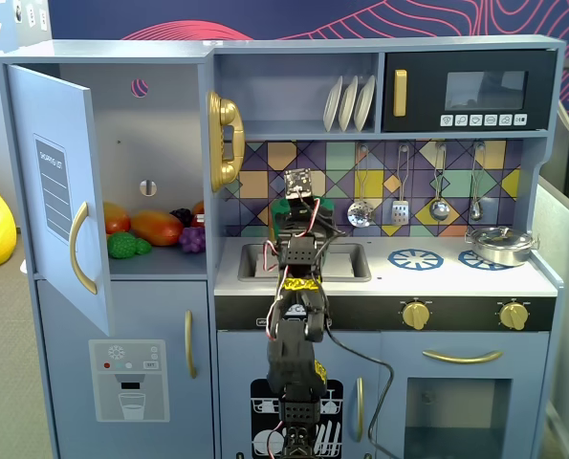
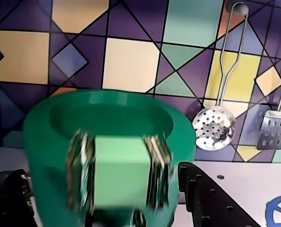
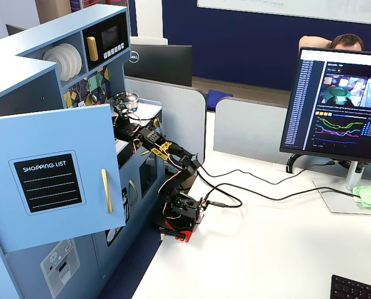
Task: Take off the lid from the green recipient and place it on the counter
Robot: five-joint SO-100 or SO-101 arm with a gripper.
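In the wrist view the green recipient (image 2: 50, 156) fills the lower middle, blurred, standing in front of the tiled back wall. A lighter green square block shows at the middle of its front. Its top shows as a dark-green oval inside a rim, and I cannot tell the lid apart from it. My gripper (image 2: 102, 172) is open, with one black finger (image 2: 8, 198) left of the pot and the other to its right. In a fixed view the gripper (image 1: 301, 206) is above the sink (image 1: 346, 263) of the white counter (image 1: 389, 277), and the arm hides the pot.
A shiny silver pot (image 1: 499, 246) sits on the right burner. A skimmer (image 2: 213, 125) and a spatula (image 2: 272, 130) hang on the back wall right of the green pot. The fridge door (image 1: 59, 210) stands open at left, with toy food inside.
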